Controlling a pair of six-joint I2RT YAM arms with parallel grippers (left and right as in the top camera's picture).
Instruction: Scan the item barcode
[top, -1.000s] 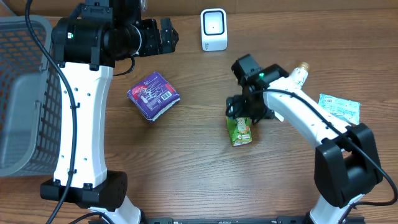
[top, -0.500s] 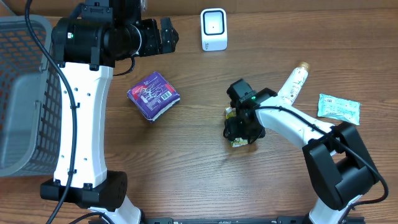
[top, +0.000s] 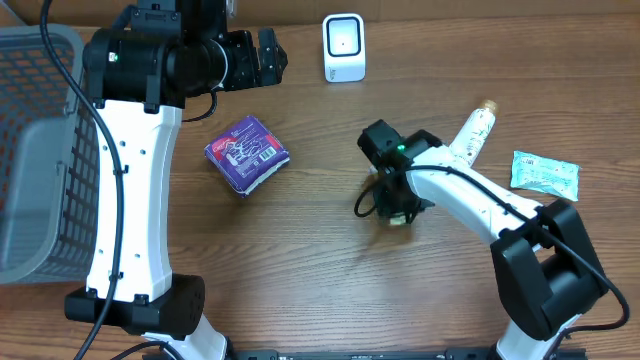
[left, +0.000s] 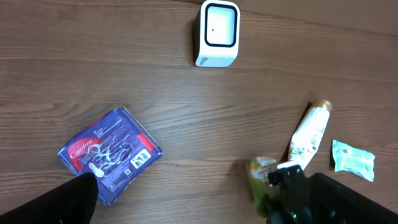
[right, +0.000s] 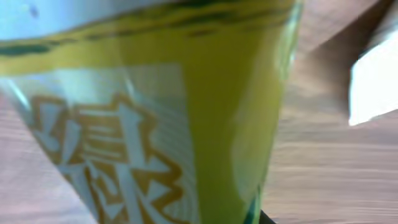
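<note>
Mid-table, right of centre, green foil pouch (left: 258, 177) is held in the right gripper (top: 395, 208), well apart from the white barcode scanner (top: 343, 47) at the far edge. Right jaws sit down over the pouch, and the fingers stand nearly closed and have it pinched. Left gripper (top: 268, 55) spread wide, empty. Risk: soft foil slips or folds in a shallow pinch, so the pouch drops on lift or the barcode creases. Pouch looks glossy, green-yellow, white lettering, probably crinkly; barcode not visible.
</note>
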